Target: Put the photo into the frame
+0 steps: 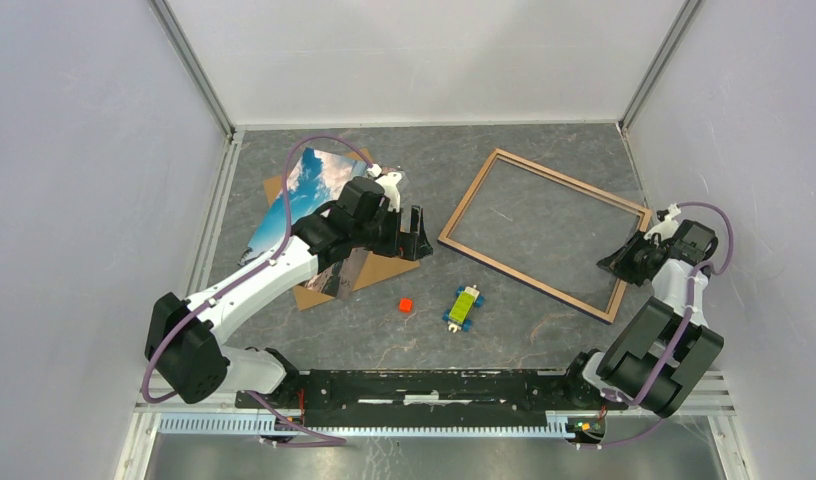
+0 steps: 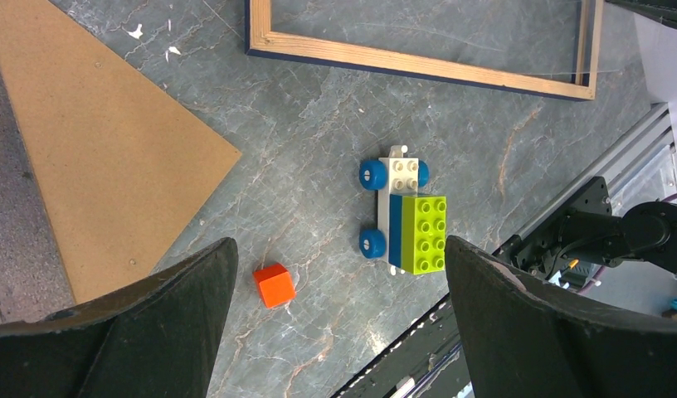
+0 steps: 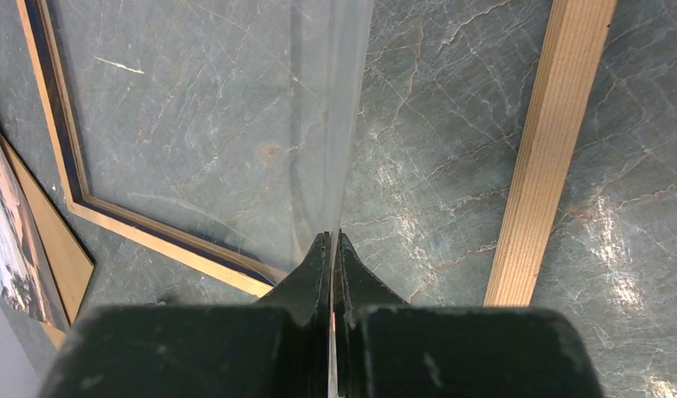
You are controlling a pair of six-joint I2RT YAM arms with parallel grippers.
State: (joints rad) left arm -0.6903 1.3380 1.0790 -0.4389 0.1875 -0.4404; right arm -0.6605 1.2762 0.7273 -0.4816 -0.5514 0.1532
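The photo (image 1: 304, 190) lies at the back left on the brown backing board (image 1: 374, 270), partly hidden under my left arm; a strip of it shows in the right wrist view (image 3: 7, 232). The frame (image 1: 574, 182) lies flat at centre right, light wood side up (image 3: 551, 149), also in the left wrist view (image 2: 418, 62). My left gripper (image 1: 416, 235) is open and empty (image 2: 339, 249), above the table beside the board's right corner (image 2: 103, 157). My right gripper (image 1: 624, 258) is shut (image 3: 331, 240) on the edge of a clear sheet (image 3: 339, 124) over the frame's right end.
A toy car of green, blue and white bricks (image 1: 463, 305) and a small red cube (image 1: 405, 304) lie on the grey table in front of the frame; both show between my left fingers (image 2: 406, 220), (image 2: 274, 284). White walls enclose the table.
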